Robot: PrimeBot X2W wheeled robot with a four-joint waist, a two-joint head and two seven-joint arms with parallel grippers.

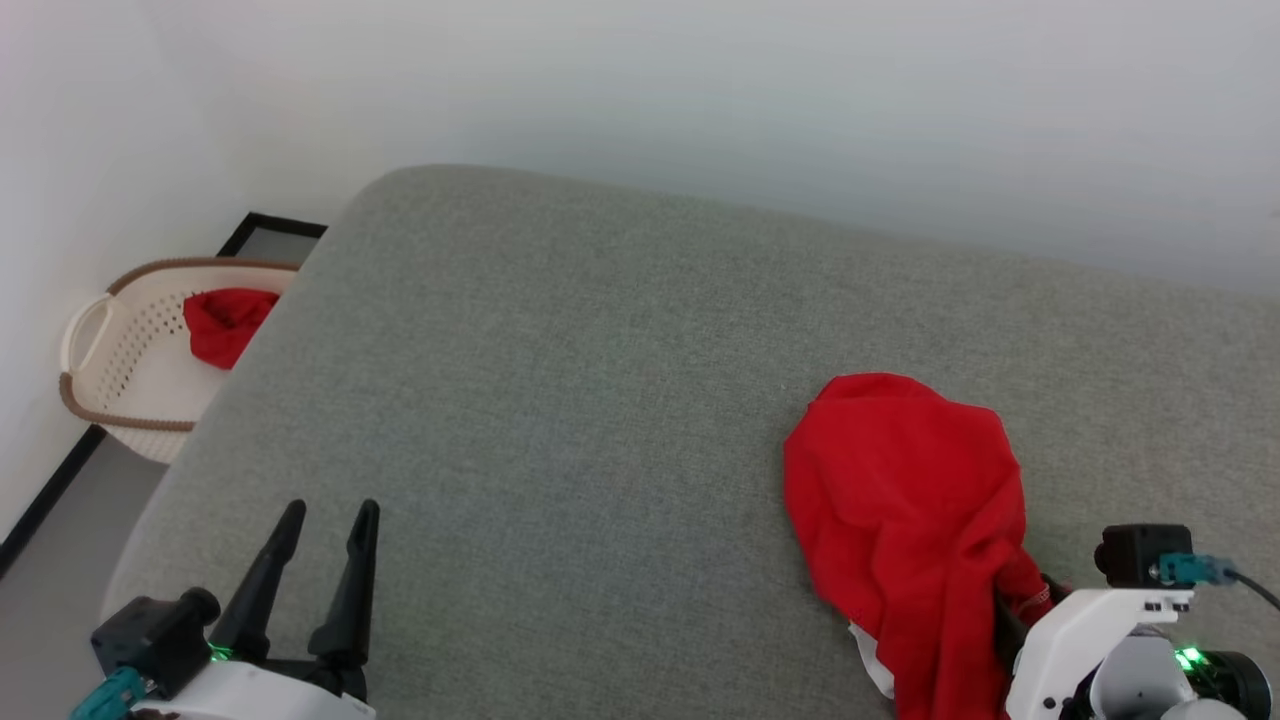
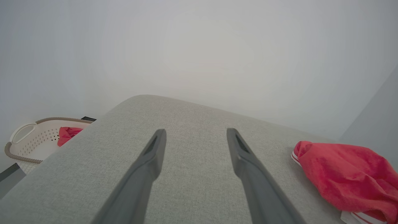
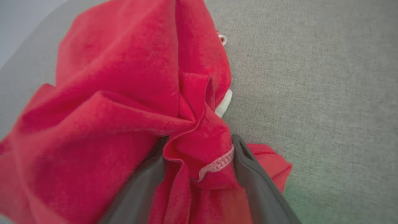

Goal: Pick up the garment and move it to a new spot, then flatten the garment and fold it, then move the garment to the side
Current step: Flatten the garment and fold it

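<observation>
Red cloth, the garment (image 1: 900, 500) is lying bunched at the cushion's (image 1: 560, 400) near right edge in the head view; the left gripper (image 2: 196, 130) is hanging wide, empty, seemingly unneeded; the right gripper (image 3: 199, 138) is straddling the hem, unclosed, probably readying a pinch.

red garment (image 1: 900, 490) with red-white striped trim; grey surface (image 1: 550, 400); cream basket (image 1: 120, 350), brown rim; red cloth (image 1: 225, 322).

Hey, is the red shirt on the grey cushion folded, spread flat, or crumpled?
Crumpled. The garment lies in a heaped bunch with deep creases and overlapping layers; no flat panels or neat fold edges show.
</observation>
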